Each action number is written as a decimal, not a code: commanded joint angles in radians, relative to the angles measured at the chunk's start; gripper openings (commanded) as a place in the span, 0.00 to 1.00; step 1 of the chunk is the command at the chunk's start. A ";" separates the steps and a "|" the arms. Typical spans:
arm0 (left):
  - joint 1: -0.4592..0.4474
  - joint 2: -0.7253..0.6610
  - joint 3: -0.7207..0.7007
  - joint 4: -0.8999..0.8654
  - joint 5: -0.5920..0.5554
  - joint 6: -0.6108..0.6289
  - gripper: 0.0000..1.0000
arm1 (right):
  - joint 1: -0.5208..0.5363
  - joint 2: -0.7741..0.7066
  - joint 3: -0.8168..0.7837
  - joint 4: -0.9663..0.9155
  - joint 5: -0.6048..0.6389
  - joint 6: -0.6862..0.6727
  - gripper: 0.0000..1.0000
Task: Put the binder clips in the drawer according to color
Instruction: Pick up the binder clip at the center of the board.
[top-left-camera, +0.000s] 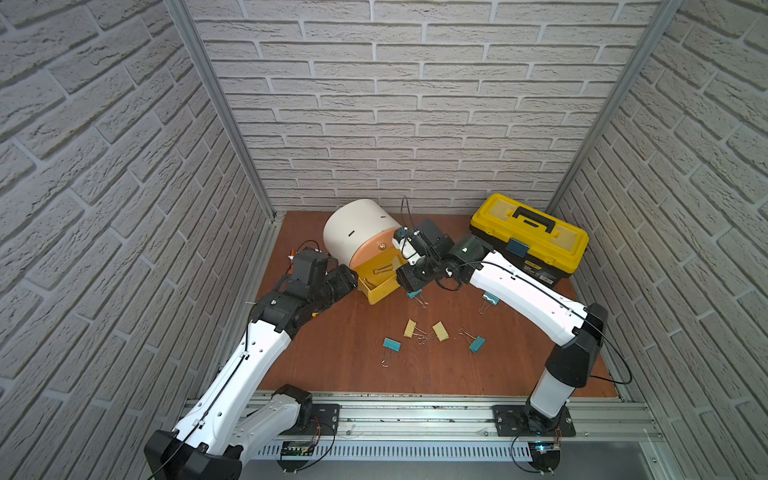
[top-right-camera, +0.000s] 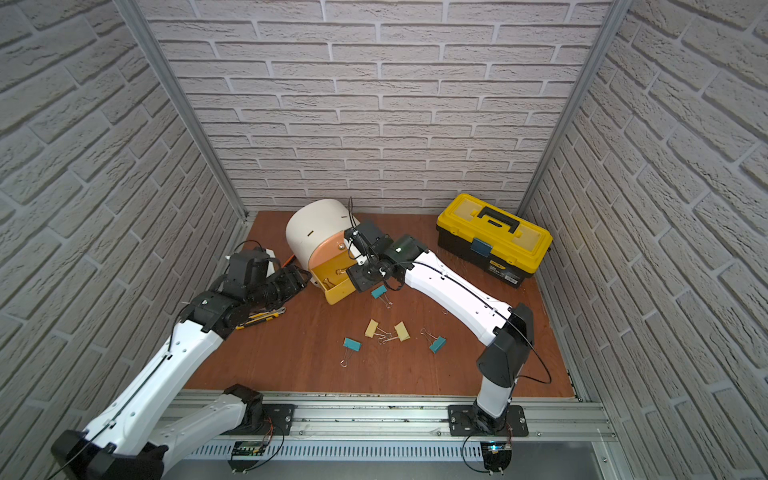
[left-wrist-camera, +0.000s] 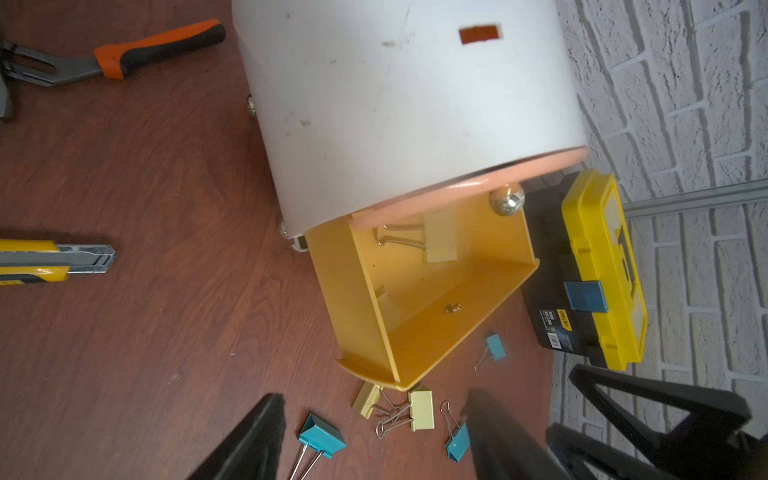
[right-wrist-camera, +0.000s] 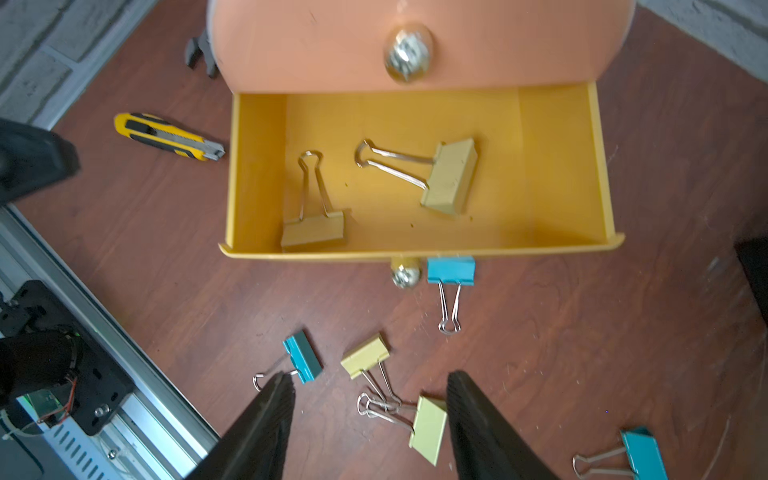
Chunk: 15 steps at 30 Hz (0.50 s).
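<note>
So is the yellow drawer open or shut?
Open. The yellow drawer sticks out from under the peach drawer, and two pale yellow clips lie inside it.

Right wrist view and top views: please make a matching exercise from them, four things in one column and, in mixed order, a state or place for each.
Things:
1. yellow plastic drawer
2. peach drawer front with round brass knob
3. yellow-and-black plastic toolbox
4. teal metal binder clip

States:
A. lies on the brown wooden table, just in front of the open drawer
B. lid down, near the back wall
C. pushed in
D. pulled out, holding two pale yellow binder clips

Pairs: 1-D, 2-C, 3-B, 4-A.
</note>
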<state>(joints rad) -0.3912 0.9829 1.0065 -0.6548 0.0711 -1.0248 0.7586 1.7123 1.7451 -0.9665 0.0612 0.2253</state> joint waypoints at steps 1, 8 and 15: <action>-0.023 -0.007 -0.022 0.013 -0.040 -0.009 0.73 | -0.032 -0.082 -0.132 0.073 0.011 0.051 0.61; -0.040 -0.012 -0.035 0.011 -0.049 -0.016 0.73 | -0.143 -0.131 -0.429 0.185 -0.126 0.137 0.62; -0.045 -0.021 -0.035 -0.004 -0.053 -0.018 0.73 | -0.173 -0.065 -0.596 0.280 -0.181 0.163 0.63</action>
<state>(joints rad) -0.4286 0.9791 0.9802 -0.6575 0.0364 -1.0435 0.5823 1.6321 1.1755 -0.7681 -0.0727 0.3614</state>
